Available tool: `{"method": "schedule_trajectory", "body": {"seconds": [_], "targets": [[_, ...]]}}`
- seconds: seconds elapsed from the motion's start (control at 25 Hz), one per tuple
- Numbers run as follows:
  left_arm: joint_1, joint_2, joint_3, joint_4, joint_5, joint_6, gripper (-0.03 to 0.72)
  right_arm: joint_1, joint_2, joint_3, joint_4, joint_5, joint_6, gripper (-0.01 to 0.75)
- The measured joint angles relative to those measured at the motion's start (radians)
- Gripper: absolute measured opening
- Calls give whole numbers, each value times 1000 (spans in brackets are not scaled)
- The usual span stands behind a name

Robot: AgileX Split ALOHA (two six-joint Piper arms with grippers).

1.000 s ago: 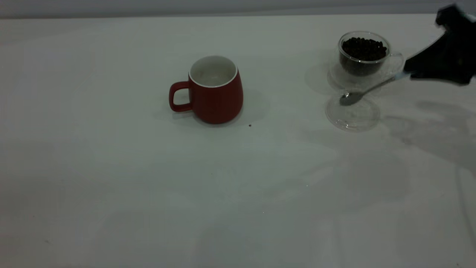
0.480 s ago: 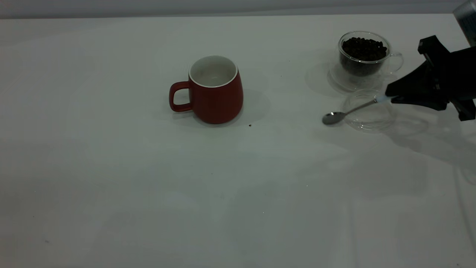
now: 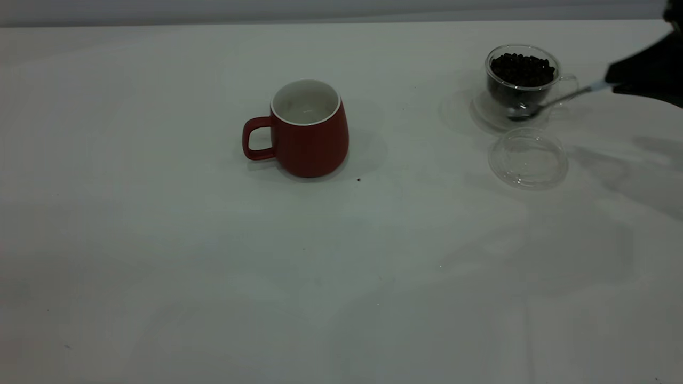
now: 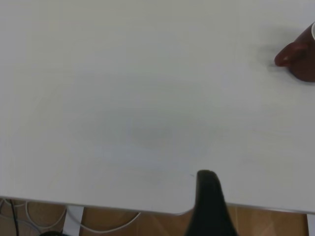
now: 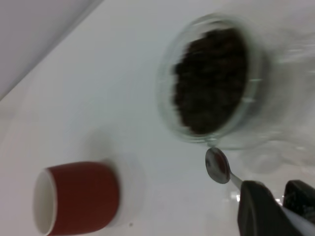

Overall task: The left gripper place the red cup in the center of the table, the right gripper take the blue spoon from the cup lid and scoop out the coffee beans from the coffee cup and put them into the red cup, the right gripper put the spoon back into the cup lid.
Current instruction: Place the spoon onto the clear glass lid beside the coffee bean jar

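Nearest the exterior camera, the bench [image 3: 213, 298] lies bare, and only past its middle does the red cup [image 3: 307, 129] stand upright, handle toward the left arm's side, with what looks like an empty white interior; one dark speck lies on the bench just beside its base. So the first step, setting the red cup in the centre, looks done. The left end effector [image 4: 210, 204] is drawn back over the bench edge, well apart from the cup; only one dark finger shows, so its opening cannot be told. Farther right, the clear cup lid [image 3: 528, 158] lies flat with nothing on it, which puts the spoon pickup behind us too. Beyond the lid stands the glass coffee cup [image 3: 522, 80], full of coffee beans [image 3: 522, 68]. The right end effector [image 3: 613, 85] is closed on the pale blue handle of the spoon [image 3: 555, 100], whose bowl hangs low just beside the coffee cup's outer wall, empty and clear of the beans. Still ahead, I judge: only returning the spoon to the lid.
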Motion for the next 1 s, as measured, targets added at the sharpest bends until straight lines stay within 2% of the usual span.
{"method": "schedule_trajectory", "body": {"seconds": [0.76,1.0], "targets": [[0,0,0,0,0,-2,587,-14,133,0,11,0,4,102],[0,0,0,0,0,-2,587,-14,198,-2,17,70,4,102]]}}
